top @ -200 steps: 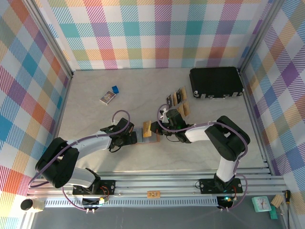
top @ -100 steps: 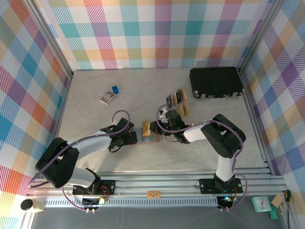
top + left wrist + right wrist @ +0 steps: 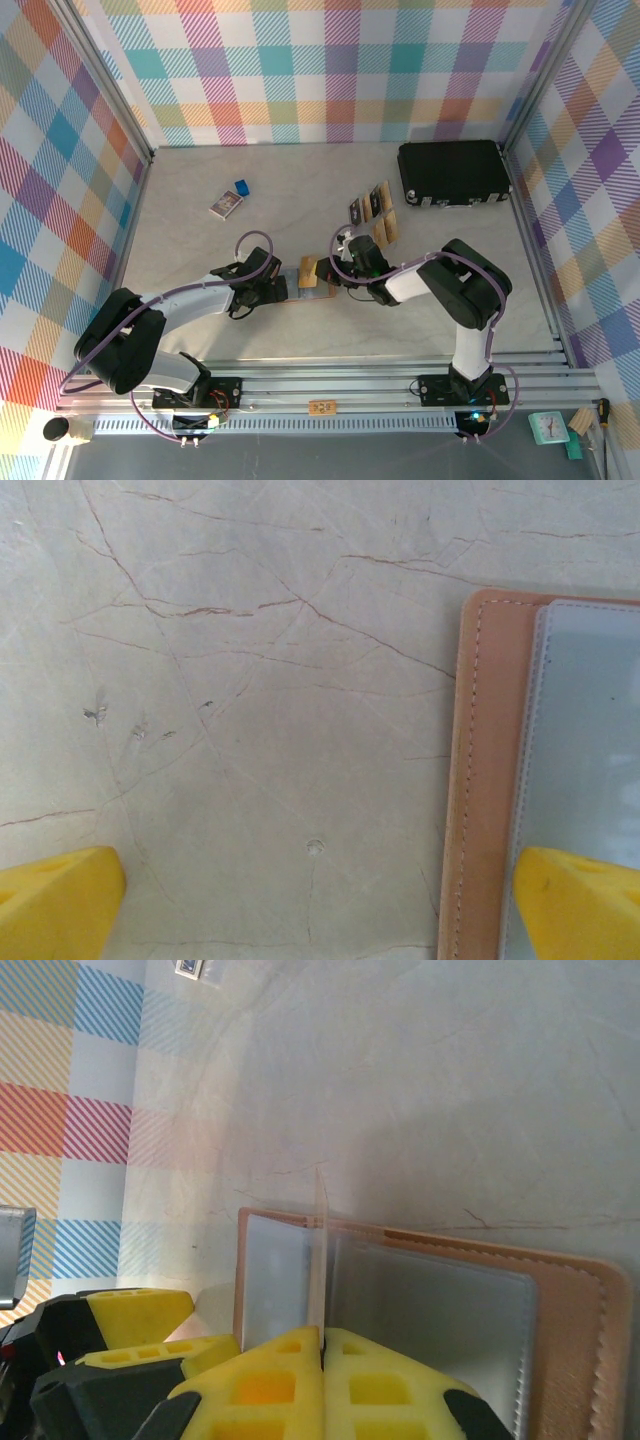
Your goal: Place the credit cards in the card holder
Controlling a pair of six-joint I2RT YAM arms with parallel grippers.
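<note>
Right wrist view: the right jaws are pinched fully together, their moulded yellow plastic fingers (image 3: 290,1360) clamped on a thin, stiff credit card (image 3: 320,1230). The card is seen edge-on and upright, over the line between the two inner pockets of the card holder (image 3: 560,1300). That holder lies open and flat on the desk (image 3: 450,1080), tan and leather-like, with pale stitching along its rim and smooth grey translucent pockets. In the left wrist view the left jaws are spread wide and empty, one yellow finger (image 3: 55,905) over bare, veined, marble-look surface, the other over the holder's grey pocket. From above, the loose credit cards (image 3: 375,204), dark and tan rectangles, lie at the holder's 1 o'clock. A black rectangular case (image 3: 455,172) sits at 2 o'clock, and a small printed box (image 3: 226,204) at 10 o'clock, its print too small to read.
</note>
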